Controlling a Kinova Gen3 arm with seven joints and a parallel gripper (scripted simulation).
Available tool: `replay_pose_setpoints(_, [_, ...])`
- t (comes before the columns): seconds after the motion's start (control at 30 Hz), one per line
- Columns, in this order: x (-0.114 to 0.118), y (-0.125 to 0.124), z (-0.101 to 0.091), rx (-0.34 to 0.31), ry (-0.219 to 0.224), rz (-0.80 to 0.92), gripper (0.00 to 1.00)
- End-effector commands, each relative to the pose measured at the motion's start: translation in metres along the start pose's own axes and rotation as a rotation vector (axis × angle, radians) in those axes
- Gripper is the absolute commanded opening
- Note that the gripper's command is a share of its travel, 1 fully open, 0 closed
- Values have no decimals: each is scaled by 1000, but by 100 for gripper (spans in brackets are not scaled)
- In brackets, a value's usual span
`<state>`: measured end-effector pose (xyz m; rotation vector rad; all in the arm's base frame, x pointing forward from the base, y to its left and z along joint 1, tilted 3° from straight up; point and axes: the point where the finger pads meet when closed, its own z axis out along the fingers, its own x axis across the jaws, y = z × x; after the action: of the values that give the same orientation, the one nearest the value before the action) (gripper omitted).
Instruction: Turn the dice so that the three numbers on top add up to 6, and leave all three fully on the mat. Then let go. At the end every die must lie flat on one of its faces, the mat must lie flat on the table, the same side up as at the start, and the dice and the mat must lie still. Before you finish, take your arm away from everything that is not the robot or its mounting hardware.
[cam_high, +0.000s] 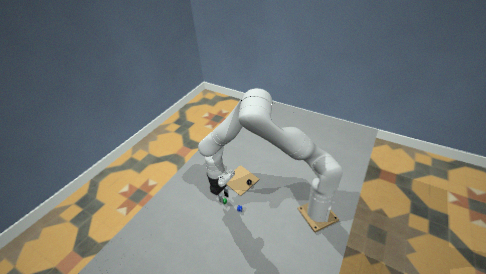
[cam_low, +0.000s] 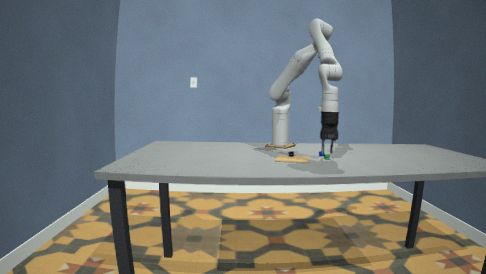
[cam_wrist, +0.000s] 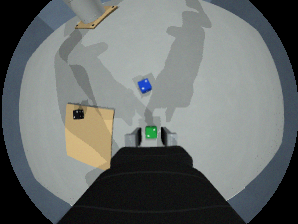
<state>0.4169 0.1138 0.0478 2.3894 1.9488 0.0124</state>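
My gripper (cam_high: 223, 196) (cam_low: 328, 151) (cam_wrist: 151, 133) points down, its fingers open on either side of the green die, with a gap to each finger in the wrist view. The green die (cam_high: 225, 201) (cam_low: 327, 157) (cam_wrist: 151, 132) is on the table off the mat; its top number is too small to read surely. The blue die (cam_high: 240, 208) (cam_low: 321, 154) (cam_wrist: 144, 85) lies on the table, turned at an angle; its pips are unclear. The black die (cam_high: 249, 182) (cam_low: 291, 154) (cam_wrist: 78, 114) sits on the tan mat (cam_high: 240, 174) (cam_low: 292, 159) (cam_wrist: 90, 137) near one corner, showing several pips.
The arm's base plate (cam_high: 317, 228) (cam_low: 270, 146) (cam_wrist: 111, 13) stands on the grey table (cam_high: 165, 235) (cam_low: 200, 162) (cam_wrist: 240, 100), on the far side of the blue die in the wrist view. The arm's shadows cross the table and part of the mat.
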Motion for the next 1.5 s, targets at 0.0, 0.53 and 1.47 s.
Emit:
replay_pose_setpoints(0.0, [0,0,-1,-1,1,0,70])
replay_pose_setpoints(0.53, [0,0,-1,-1,1,0,70])
replay_pose_setpoints(1.47, [0,1,11,-1,1,0,70])
